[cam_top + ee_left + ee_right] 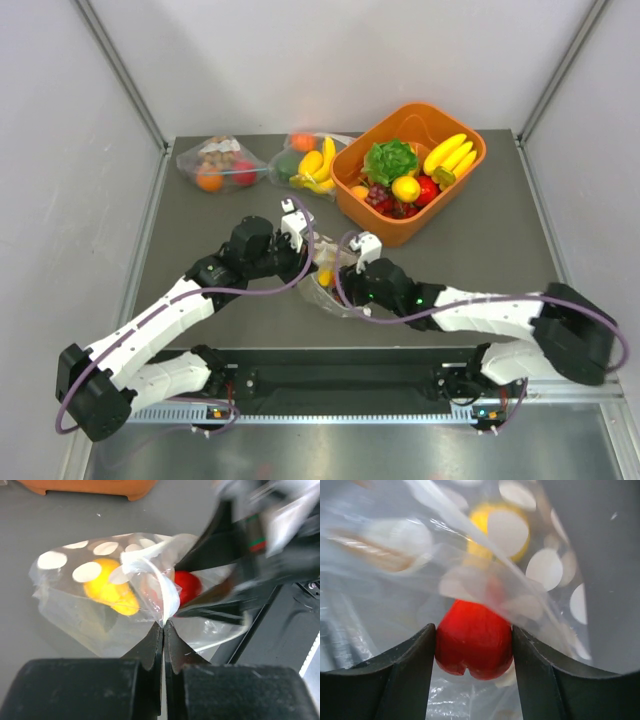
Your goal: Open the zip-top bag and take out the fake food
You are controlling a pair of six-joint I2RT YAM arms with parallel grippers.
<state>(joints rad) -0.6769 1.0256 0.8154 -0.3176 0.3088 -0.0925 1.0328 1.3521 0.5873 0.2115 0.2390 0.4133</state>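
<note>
The zip-top bag (335, 292), clear with cream-white dots, lies on the table between both grippers. My left gripper (163, 626) is shut on a fold of the bag's (75, 630) rim; in the top view it (305, 258) is at the bag's left. My right gripper (474, 652) reaches into the bag (547, 567) and is shut on a red round fruit (472, 645), which also shows in the left wrist view (189, 586). A yellow fruit (107, 589) lies deeper in the bag, behind the red one (479, 517). In the top view my right gripper (345, 278) is at the bag's mouth.
An orange bin (395, 230) stands at the back right, holding lettuce, bananas, a lemon, red fruit and grapes. Two plain clear bags with fruit lie at the back, one at the left (215, 165) and one (305, 160) against the bin. The table's near edge is just in front of the bag.
</note>
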